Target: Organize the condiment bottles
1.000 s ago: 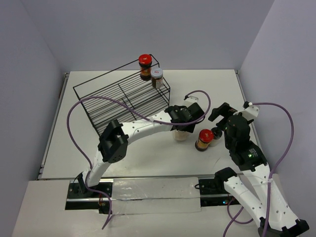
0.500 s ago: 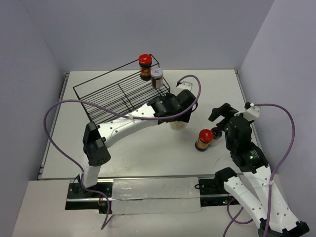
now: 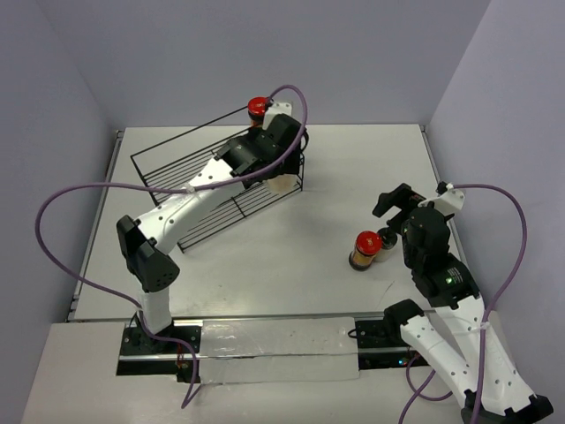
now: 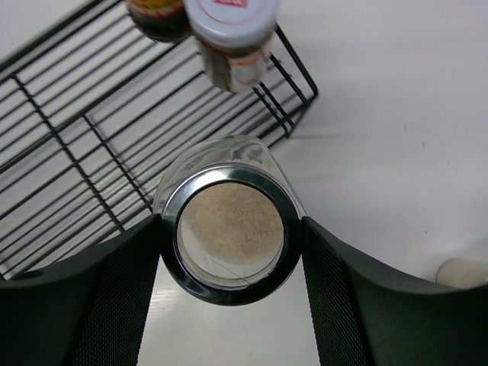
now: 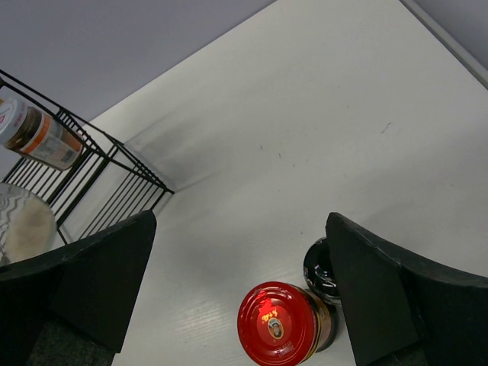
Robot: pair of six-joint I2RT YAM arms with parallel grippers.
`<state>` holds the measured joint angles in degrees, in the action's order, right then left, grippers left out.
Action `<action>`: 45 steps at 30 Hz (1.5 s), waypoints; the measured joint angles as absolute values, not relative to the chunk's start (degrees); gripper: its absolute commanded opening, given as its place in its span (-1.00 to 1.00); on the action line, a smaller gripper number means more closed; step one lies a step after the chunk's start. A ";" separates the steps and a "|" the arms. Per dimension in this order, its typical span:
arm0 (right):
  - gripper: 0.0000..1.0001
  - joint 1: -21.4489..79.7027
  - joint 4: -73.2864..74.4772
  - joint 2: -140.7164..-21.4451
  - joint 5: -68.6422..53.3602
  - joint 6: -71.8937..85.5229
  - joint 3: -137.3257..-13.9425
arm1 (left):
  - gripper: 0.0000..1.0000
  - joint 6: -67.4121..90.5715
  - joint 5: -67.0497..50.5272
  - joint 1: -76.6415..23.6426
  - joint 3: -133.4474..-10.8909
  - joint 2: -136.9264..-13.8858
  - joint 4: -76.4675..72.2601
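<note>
My left gripper [image 3: 282, 170] is shut on the clear pale jar [image 4: 231, 236], holding it over the right front corner of the black wire rack [image 3: 181, 177]. A red-lidded jar [image 3: 257, 106] stands at the rack's far right end. The grey-lidded jar [image 4: 232, 34] stands beside it, just beyond the held jar; the arm hides it in the top view. The second red-lidded jar [image 5: 278, 324] and the black-lidded jar [image 5: 320, 268] stand touching on the table. My right gripper [image 5: 240, 229] is open and empty above them.
The rack [image 4: 69, 137] takes up the table's back left, its shelves tilted toward the front. The left arm's purple cable [image 3: 79, 194] loops over the rack. Walls close in the table at the back and both sides.
My left gripper has carried the pale jar from the table's middle back and left to the rack's right end. The right arm and the two jars under it have not moved.
</note>
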<state>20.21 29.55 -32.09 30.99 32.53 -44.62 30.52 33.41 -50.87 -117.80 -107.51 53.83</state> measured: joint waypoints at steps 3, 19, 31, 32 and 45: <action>1.00 20.21 29.50 -32.82 30.78 32.53 -44.62 | -0.79 30.21 34.21 -49.05 -117.80 -106.24 53.82; 1.00 20.21 29.21 -33.59 30.21 32.56 -44.62 | -0.79 28.67 37.12 -43.14 -117.98 -105.72 53.00; 1.00 20.21 29.21 -33.47 30.17 32.56 -44.62 | -0.79 30.70 37.82 -40.49 -117.58 -110.30 50.46; 1.00 20.21 29.21 -33.45 30.20 32.56 -44.62 | -0.79 31.02 37.89 -40.36 -117.12 -110.52 49.96; 1.00 20.21 29.24 -34.03 30.52 32.16 -44.56 | 0.25 34.09 39.76 -39.45 -113.40 -111.07 44.97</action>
<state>20.21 29.24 -34.03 30.52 32.16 -44.56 34.09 39.76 -39.45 -113.40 -111.07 44.97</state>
